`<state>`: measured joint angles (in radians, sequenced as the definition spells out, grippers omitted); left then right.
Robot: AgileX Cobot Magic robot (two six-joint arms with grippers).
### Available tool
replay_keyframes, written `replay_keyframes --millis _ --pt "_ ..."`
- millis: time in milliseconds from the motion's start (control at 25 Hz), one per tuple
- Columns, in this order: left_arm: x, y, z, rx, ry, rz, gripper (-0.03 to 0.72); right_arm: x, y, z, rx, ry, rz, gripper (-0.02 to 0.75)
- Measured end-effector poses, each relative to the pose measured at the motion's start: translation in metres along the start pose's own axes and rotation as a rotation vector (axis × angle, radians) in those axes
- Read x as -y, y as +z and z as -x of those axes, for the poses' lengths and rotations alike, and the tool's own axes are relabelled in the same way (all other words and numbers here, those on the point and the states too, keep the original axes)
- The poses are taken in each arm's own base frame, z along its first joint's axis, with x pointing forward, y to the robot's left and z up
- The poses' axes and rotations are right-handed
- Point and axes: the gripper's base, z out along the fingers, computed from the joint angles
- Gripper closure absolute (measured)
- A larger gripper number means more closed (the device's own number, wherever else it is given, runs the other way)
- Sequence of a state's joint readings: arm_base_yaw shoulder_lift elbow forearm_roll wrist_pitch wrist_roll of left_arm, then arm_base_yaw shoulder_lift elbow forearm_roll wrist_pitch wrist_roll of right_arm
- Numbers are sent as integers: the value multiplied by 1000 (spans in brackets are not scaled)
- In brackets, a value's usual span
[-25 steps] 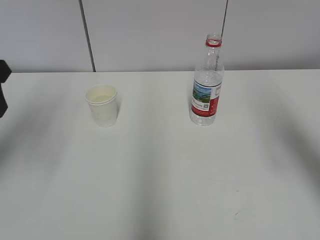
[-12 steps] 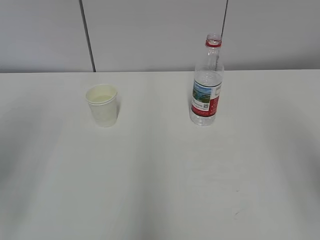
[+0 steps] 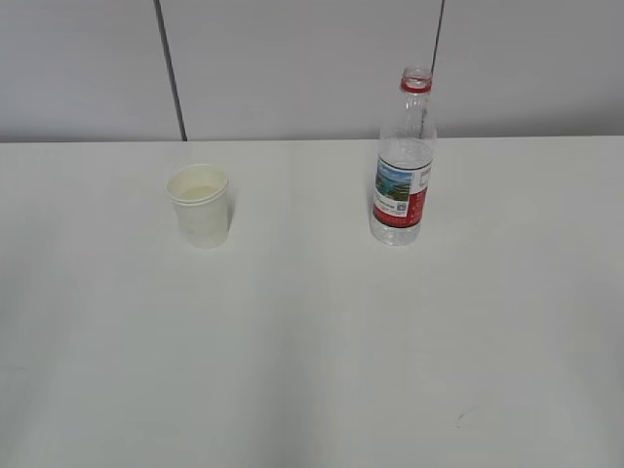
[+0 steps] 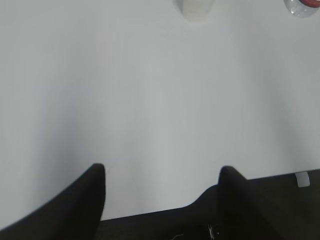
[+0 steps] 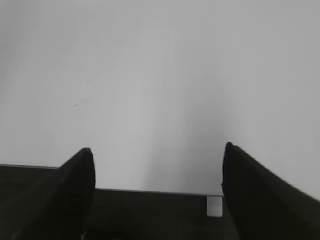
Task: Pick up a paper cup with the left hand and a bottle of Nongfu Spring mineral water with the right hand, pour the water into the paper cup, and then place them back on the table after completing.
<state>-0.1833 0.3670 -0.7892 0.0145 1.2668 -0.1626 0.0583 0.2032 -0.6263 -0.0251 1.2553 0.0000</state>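
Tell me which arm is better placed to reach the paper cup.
Left. Its wrist view shows the paper cup ahead of the open left claw; the right claw sees only bare table.

A pale grey panelled wall (image 3: 292, 68) closes off the back of the scene. Two dark vertical seams split it: one at about 11 o'clock (image 3: 171, 68), leaning slightly, and a thinner one at about 1 o'clock (image 3: 439, 34). The white matte desk (image 3: 312, 341) meets the wall in a straight horizontal line. Light is soft and even, with broad faint shadows lying in bands across the desk surface. At 5 o'clock a small dark scuff mark (image 3: 459, 420) shows. In the wrist views the desk's near edge gives way to dark floor (image 5: 155, 215).
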Motion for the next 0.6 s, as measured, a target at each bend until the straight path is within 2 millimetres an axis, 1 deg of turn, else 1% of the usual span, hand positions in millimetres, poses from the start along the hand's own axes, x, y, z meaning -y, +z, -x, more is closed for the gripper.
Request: replay_keyframes --millis 160,280,440,600 --pt "-4 -7 -25 67 3 -9 251 0 -1 -20 111 -15 -2 152" --pt "-7 -7 -41 102 3 -15 251 0 0 -29 145 -17 -2 152" --pt "-9 -2 -58 154 2 -25 251 0 6 -33 180 -19 -3 152" --pt "-9 8 -67 195 -3 -50 251 0 7 -33 184 -19 -3 152"
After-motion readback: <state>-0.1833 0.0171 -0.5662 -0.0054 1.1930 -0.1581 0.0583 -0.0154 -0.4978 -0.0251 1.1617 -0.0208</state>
